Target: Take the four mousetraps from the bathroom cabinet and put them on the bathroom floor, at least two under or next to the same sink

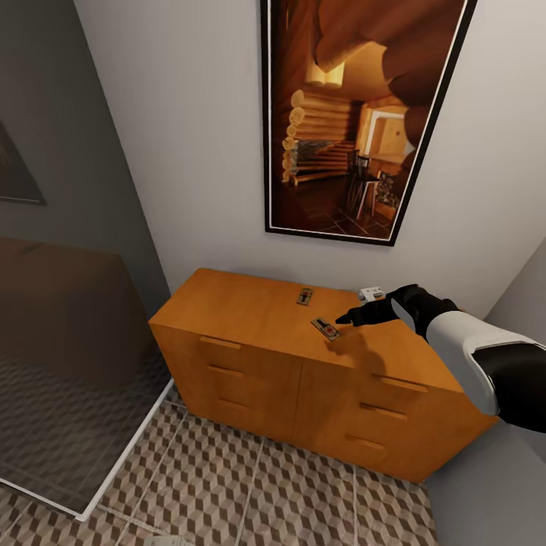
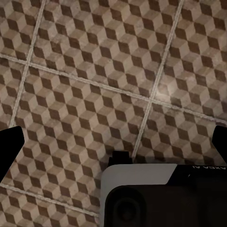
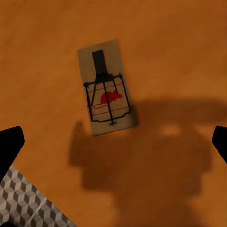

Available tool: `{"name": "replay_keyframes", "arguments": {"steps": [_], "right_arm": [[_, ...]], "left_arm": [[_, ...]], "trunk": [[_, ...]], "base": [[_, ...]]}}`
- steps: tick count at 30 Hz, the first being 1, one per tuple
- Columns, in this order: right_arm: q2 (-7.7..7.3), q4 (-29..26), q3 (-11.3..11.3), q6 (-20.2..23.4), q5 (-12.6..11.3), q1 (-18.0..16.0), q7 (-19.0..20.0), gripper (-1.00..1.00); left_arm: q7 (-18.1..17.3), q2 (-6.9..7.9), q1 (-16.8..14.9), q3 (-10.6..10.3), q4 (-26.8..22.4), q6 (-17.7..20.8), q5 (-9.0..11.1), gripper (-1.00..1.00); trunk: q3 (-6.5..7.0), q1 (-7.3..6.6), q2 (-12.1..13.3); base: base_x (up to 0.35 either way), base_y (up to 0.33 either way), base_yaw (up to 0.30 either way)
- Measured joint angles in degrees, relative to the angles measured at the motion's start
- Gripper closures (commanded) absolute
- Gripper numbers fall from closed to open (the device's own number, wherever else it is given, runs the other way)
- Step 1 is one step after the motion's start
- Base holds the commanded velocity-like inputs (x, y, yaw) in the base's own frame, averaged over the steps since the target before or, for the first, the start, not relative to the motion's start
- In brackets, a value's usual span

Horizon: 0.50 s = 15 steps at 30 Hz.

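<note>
Two mousetraps lie on the flat top of the orange-brown cabinet (image 1: pixel 250 318): one (image 1: pixel 305 296) near the back wall, the other (image 1: pixel 327 328) close to the front edge. My right gripper (image 1: pixel 347 318) hovers just above the cabinet top, right beside the nearer trap and apart from it. The right wrist view looks down on this mousetrap (image 3: pixel 106 93), its red mouse mark and wire facing up, with my right gripper (image 3: pixel 113 144) open wide and nothing between the fingers. My left gripper (image 2: pixel 113 144) is open over the bathroom floor (image 2: pixel 94 71), holding nothing.
A small white object (image 1: pixel 371 293) rests on the cabinet top by the wall. A large framed picture (image 1: pixel 356 114) hangs above. A glass shower screen (image 1: pixel 68 364) stands at the left. Patterned floor tiles (image 1: pixel 250 493) stretch in front of the cabinet.
</note>
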Motion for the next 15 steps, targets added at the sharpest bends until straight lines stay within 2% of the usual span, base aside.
{"name": "replay_keyframes", "arguments": {"steps": [10, 11, 12, 15], "right_arm": [[0.64, 0.0, 0.0, 0.0, 0.7, 0.0, 0.0, -1.00], [0.67, 0.0, 0.1, 0.0, 1.3, 0.0, 0.0, -1.00], [0.71, 0.0, 0.2, 0.0, 3.4, 0.0, 0.0, -1.00], [0.72, 0.0, 0.2, 0.0, 4.5, 0.0, 0.1, -1.00]], "left_arm": [[0.0, 0.00, 0.0, 0.0, 0.0, 0.0, 0.0, -1.00], [0.0, 0.00, 0.0, 0.0, 0.0, 0.0, 0.0, -1.00], [0.0, 0.00, 0.0, 0.0, 0.0, 0.0, 0.0, -1.00], [0.0, 0.00, 0.0, 0.0, 0.0, 0.0, 0.0, -1.00]], "trunk": [[0.00, 0.00, 0.0], [0.00, 0.00, 0.0], [0.00, 0.00, 0.0], [0.00, 0.00, 0.0]], "base": [[0.000, 0.000, 0.000], [0.000, 0.000, 0.000], [0.000, 0.000, 0.000], [0.000, 0.000, 0.000]]}}
